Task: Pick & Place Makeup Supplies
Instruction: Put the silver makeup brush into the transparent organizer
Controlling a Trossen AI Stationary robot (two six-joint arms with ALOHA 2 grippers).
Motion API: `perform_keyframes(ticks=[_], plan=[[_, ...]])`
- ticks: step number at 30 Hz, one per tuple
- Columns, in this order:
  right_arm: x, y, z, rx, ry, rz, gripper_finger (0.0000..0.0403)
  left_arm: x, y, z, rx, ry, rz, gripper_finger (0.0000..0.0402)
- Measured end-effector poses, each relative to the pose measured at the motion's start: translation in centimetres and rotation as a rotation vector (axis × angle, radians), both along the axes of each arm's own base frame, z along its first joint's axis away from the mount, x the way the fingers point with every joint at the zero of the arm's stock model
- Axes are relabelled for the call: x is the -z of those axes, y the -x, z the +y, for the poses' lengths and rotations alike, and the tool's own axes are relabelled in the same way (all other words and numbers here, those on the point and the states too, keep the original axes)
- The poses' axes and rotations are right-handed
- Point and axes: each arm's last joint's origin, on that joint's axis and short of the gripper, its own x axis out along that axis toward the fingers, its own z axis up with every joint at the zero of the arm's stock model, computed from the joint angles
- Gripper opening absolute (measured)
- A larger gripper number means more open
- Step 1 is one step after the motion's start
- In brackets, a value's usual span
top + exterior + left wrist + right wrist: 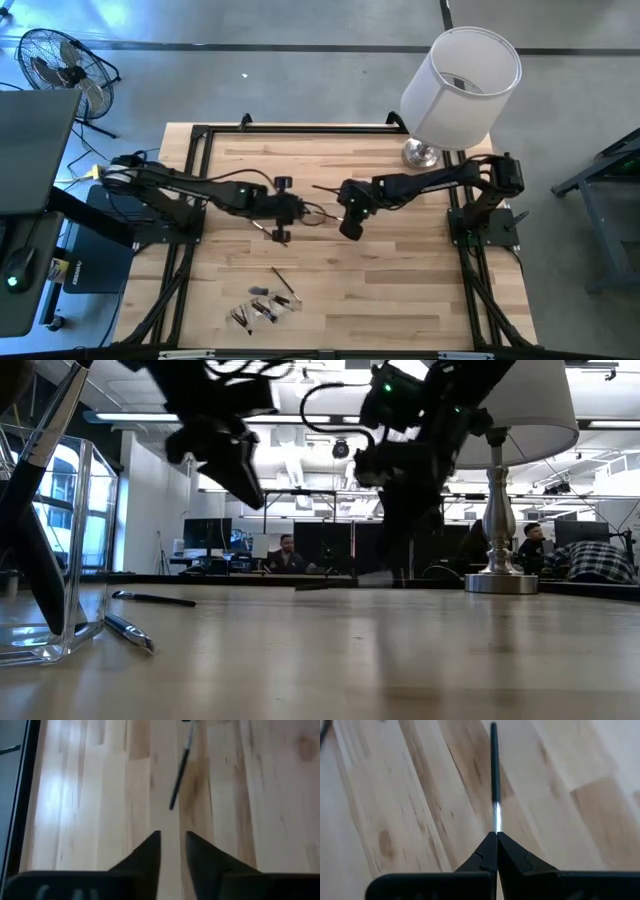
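My right gripper (496, 836) is shut on a thin makeup brush (494, 765) with a black handle and a silver ferrule, over the middle of the table (400, 270). From above, the brush (328, 189) sticks out of my right gripper (346, 198) toward the far left. My left gripper (173, 840) stands open just left of it (302, 211), above bare wood, with the same brush (180, 772) ahead of it. More brushes (264, 306) lie near the front edge, one (283, 280) apart from the others. My right gripper pinches the brush just behind its silver ferrule (496, 822) between the tips of its two fingers. The fingers slant down from the table's right side. The black handle runs on ahead of them; whether its free end (493, 726) touches the table I cannot tell.
A lamp with a white shade (462, 82) stands on a metal foot (420, 153) at the far right. In the low view a clear holder (60, 560) with a brush in it stands near the front, with two brushes (150, 599) (130, 632) lying beside it. Black cables (316, 213) loop between the grippers.
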Motion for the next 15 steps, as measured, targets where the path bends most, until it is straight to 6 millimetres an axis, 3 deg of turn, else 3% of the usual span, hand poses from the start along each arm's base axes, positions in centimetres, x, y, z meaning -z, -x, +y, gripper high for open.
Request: perform_keyframes(ticks=[7,15], plan=[[-3.4,-1.6,-0.4,-0.014,0.056,-0.060,0.0002,-0.4,-3.4,0.0,-0.002,-0.004,0.004,0.0165],[-3.4,-0.7,-0.6,0.033,0.129,0.076,0.0001,-0.6,-3.9,0.0,-0.015,0.004,0.054,0.0173]])
